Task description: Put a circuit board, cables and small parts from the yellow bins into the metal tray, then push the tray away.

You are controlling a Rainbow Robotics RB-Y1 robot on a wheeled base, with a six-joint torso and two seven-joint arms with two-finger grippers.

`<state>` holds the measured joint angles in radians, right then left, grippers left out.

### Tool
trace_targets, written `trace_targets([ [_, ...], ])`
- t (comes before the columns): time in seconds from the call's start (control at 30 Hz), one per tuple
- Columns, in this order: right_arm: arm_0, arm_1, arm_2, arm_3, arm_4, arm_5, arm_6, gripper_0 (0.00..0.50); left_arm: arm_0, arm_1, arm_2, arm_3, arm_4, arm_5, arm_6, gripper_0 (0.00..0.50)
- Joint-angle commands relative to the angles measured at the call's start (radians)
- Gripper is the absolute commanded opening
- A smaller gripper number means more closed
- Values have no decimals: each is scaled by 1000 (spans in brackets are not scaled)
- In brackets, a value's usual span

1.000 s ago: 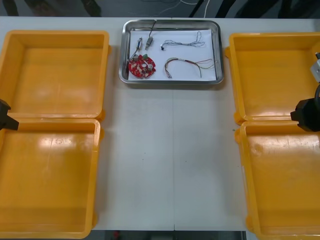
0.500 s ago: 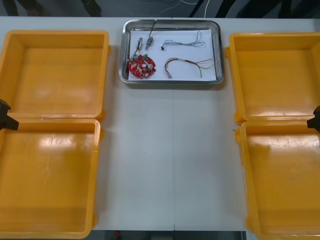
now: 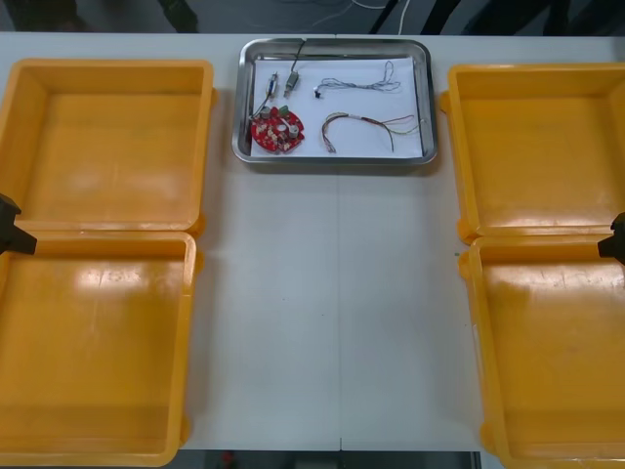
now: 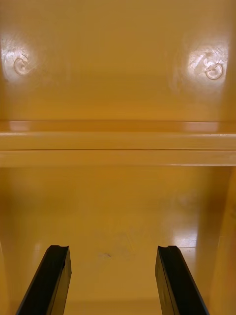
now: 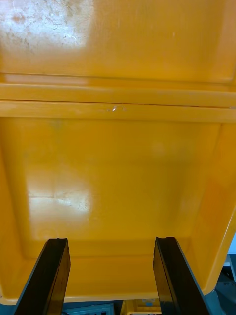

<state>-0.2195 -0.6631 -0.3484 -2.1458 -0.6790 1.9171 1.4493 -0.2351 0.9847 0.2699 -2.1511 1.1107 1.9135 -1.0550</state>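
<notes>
The light bench (image 3: 332,322) carries four big yellow plastic bins with glossy bare floors: the far left bin (image 3: 107,147) at 10 o'clock, the near left bin (image 3: 93,342) at 8 o'clock, the far right bin (image 3: 532,147) at 2 o'clock and the near right bin (image 3: 552,352) at 4 o'clock.

Between the far bins, at 12 o'clock, sits the shiny rectangular metal tray (image 3: 237,107), white inside. It holds the round red circuit board (image 3: 276,130) at its 8 o'clock, small metal parts (image 3: 283,86) at 10 o'clock, a thin black cable (image 3: 356,84) at 1 o'clock and a red and yellow cable (image 3: 371,125) at 4 o'clock.

The left arm (image 3: 12,233) shows at 9 o'clock and the right arm (image 3: 615,239) at 3 o'clock, each where its two bins meet. The left claw (image 5: 110,278) is released, its fingers apart over a bin floor. The right claw (image 4: 113,280) is released likewise.
</notes>
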Motion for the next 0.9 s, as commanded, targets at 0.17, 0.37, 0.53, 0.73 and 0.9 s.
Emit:
trace_targets([
  [0.17,14,-39,-20,-8,-14,3,-4,500,13,46,31,-23,8,6,17,500],
  [0.37,14,-39,-20,-8,-14,3,-4,500,13,46,31,-23,8,6,17,500],
  [0.53,14,-39,-20,-8,-14,3,-4,500,13,46,31,-23,8,6,17,500],
  [0.73,14,-39,-20,-8,-14,3,-4,500,13,46,31,-23,8,6,17,500],
  [0.9,14,-39,-20,-8,-14,3,-4,500,13,46,31,-23,8,6,17,500],
])
